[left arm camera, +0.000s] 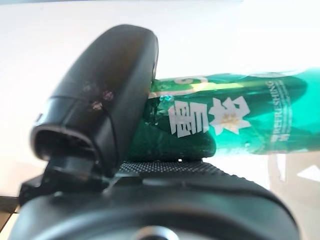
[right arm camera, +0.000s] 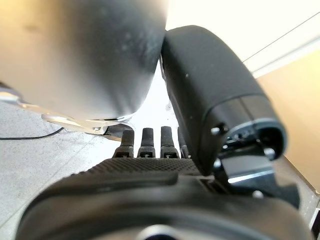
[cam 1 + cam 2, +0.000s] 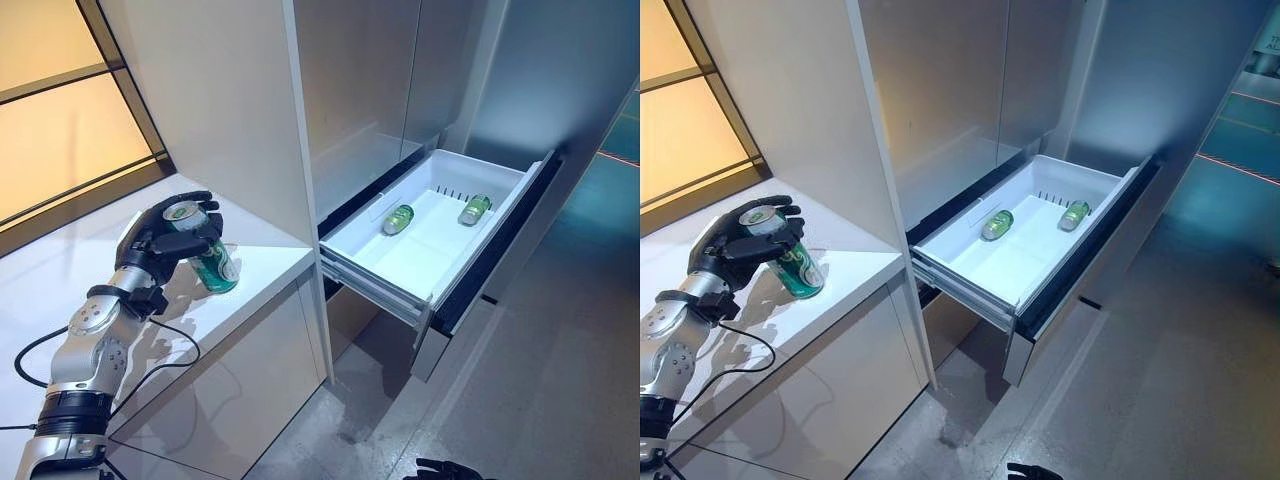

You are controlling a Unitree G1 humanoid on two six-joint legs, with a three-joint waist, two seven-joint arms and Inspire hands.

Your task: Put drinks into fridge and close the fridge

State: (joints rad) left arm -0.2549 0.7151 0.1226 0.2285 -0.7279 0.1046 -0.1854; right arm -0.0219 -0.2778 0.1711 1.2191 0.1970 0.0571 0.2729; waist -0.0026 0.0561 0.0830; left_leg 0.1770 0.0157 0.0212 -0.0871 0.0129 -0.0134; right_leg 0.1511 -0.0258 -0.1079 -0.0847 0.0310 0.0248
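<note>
My left hand (image 3: 160, 240) is closing on a green can (image 3: 212, 265), near its top; the can stands upright on the white counter (image 3: 265, 262). In the left wrist view the thumb (image 1: 100, 100) is close to the can (image 1: 240, 120). The fridge drawer (image 3: 365, 268) stands pulled out to the right, white inside. Two green drinks lie in it, one near the middle (image 3: 398, 219) and one toward the far side (image 3: 474, 209). My right hand (image 2: 150, 200) hangs low over the grey floor with its fingers (image 2: 149, 142) straight and empty.
A tall white cabinet panel (image 3: 230, 100) stands between the counter and the fridge opening. An orange-lit window (image 3: 60, 130) lies behind the counter. Grey floor (image 3: 560, 360) spreads in front of the drawer's dark front (image 3: 500, 250).
</note>
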